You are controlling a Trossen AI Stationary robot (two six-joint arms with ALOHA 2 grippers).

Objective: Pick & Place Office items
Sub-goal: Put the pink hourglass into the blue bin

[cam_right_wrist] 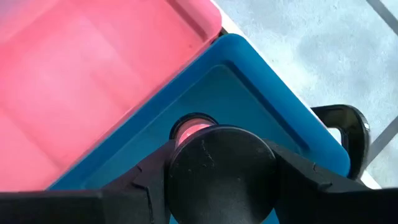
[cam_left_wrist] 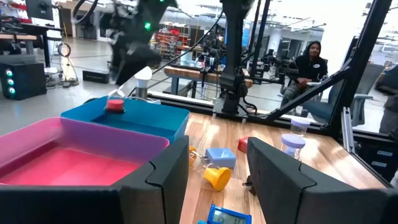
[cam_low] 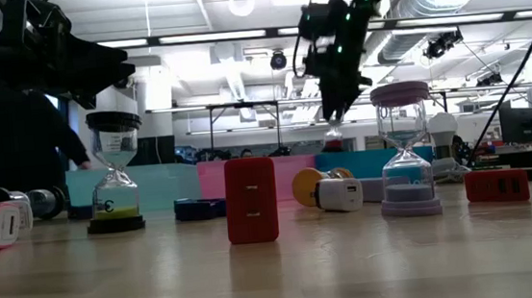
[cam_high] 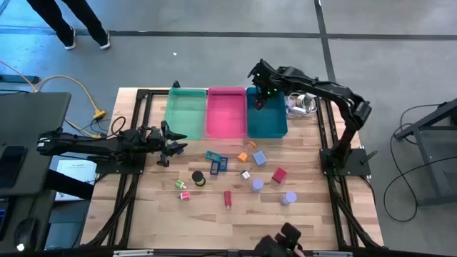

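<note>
My right gripper point(cam_high: 259, 100) hangs over the teal tray point(cam_high: 271, 125), shut on a small hourglass timer point(cam_right_wrist: 217, 168) with a black cap and red-pink glass point(cam_left_wrist: 115, 104). The other office items lie on the wood in front of the trays: blue digital timers, a black-capped hourglass timer with yellow sand, red blocks point(cam_high: 279, 174), a lavender block point(cam_high: 260, 157) and lavender timers point(cam_high: 288, 198). My left gripper point(cam_high: 168, 145) waits at the table's left, open, with nothing between its fingers point(cam_left_wrist: 168, 174). My right gripper pinches the timer's round black end cap point(cam_right_wrist: 221, 163) between its two fingers point(cam_right_wrist: 149, 180), one on each side of the cap. The fingers slant steeply down from above. The timer hangs below them, its red-pink glass point(cam_right_wrist: 194, 127) pointing into the teal tray.
A green tray point(cam_high: 186, 114), a pink tray point(cam_high: 226, 118) and the teal one stand side by side along the far edge. A white ball with cables point(cam_high: 303, 104) lies right of the teal tray. A person's legs point(cam_high: 71, 28) show beyond the table's far left.
</note>
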